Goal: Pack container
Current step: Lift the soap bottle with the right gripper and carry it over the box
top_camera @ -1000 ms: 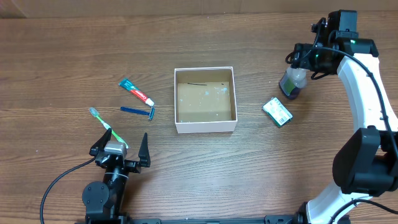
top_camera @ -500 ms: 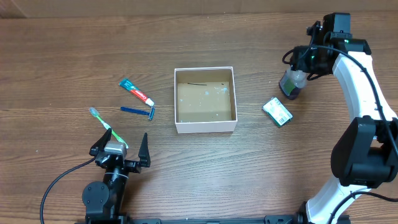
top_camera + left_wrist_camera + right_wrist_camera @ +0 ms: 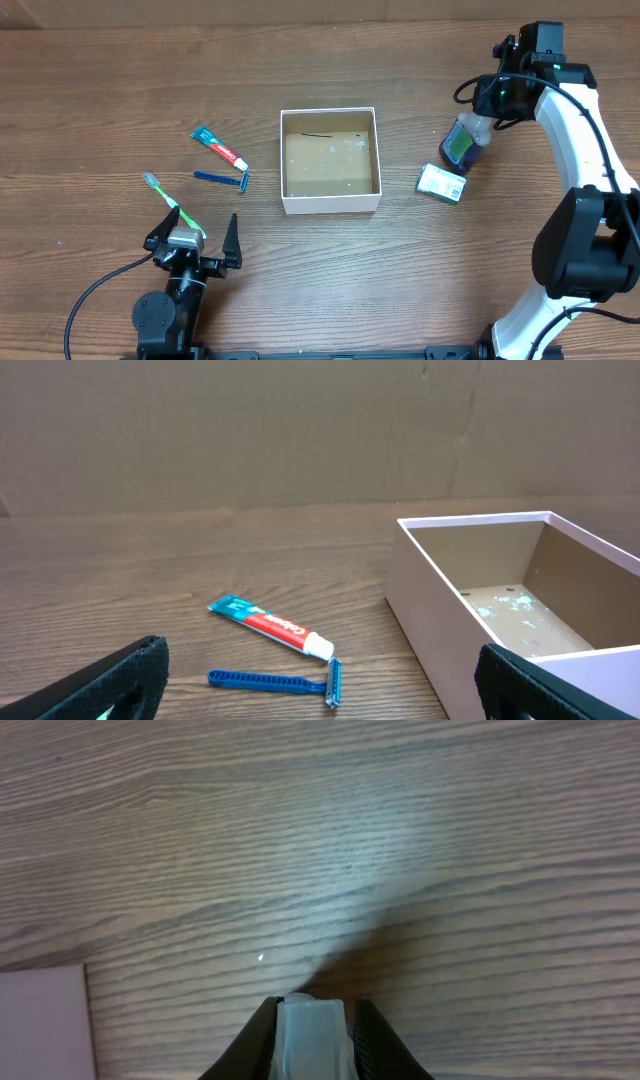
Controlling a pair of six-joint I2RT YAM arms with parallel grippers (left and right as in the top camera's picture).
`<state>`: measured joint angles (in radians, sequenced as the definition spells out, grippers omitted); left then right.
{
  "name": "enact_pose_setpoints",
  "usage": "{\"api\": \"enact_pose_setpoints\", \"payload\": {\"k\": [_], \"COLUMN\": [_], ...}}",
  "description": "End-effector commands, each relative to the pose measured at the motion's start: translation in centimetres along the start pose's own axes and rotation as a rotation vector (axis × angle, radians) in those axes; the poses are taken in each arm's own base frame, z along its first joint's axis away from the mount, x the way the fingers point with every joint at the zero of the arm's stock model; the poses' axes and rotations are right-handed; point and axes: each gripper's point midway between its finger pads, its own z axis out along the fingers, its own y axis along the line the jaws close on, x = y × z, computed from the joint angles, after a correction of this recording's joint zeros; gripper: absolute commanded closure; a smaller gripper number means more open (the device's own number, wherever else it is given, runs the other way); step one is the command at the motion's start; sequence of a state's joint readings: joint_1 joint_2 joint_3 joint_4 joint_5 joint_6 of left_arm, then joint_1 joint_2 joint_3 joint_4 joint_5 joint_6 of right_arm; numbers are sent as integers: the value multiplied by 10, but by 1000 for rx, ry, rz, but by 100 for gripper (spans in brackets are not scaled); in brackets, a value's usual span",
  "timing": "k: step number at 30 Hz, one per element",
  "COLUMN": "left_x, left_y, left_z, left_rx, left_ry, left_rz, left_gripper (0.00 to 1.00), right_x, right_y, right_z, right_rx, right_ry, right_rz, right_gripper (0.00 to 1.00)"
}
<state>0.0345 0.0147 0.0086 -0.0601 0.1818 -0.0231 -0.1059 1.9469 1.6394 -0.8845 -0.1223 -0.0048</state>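
Nearest you, at 7 o'clock from the container (image 3: 330, 204), your left gripper (image 3: 196, 235) sits parked well above the tabletop (image 3: 100, 80) with its fingers spread wide and nothing between them. A green toothbrush (image 3: 168, 202) lies just beside it. A blue razor (image 3: 222, 179) and a toothpaste tube (image 3: 218, 146) wait farther up, at 8 to 9 o'clock from the box, apart from one another and from its wall.

The container stands mid-table, upright. Its brown floor is bare except for pale specks and a thin dark mark, so packing looks barely begun.

At 4 o'clock from the box a green-and-white packet (image 3: 441, 183) lies flat. Close beyond it, at 3 o'clock, the pump bottle (image 3: 460, 148) leans away from the box. Your right gripper (image 3: 483, 115) is clamped on the bottle's white pump head, which the wrist view shows pinched snugly between both fingers.

The step in hand reads as carrying the bottle in. The next move calls for raising its base above the thin white rim, travelling toward 9 o'clock, then lowering inside.

Mind the packet close under the bottle's base, and the box's right wall, which a low pass could shove. The wood between bottle and box is free, and the far side at 12 o'clock is wide open
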Motion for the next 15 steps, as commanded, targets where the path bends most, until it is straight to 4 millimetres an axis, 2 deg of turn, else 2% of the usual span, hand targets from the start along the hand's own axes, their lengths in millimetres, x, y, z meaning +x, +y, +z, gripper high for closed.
{"api": "enact_pose_setpoints", "payload": {"k": [1,4,8,15], "left_x": [0,0,0,0], "left_y": [3,3,3,3], "left_z": [0,0,0,0], "left_rx": [-13,-13,-13,-14], "left_ry": [-5,-5,-5,-5], "left_rz": [-2,-2,-2,-2], "left_gripper": [0,0,0,0], "right_x": [-5,-8,-20,-50], "right_y": [1,1,4,20], "right_z": [-4,-8,-22,-78], "right_rx": [-2,-2,-4,-36], "right_ry": [-20,-25,-48,-127], "right_rz": [-4,-4,-8,-23], "right_gripper": [91,92,92,95]}}
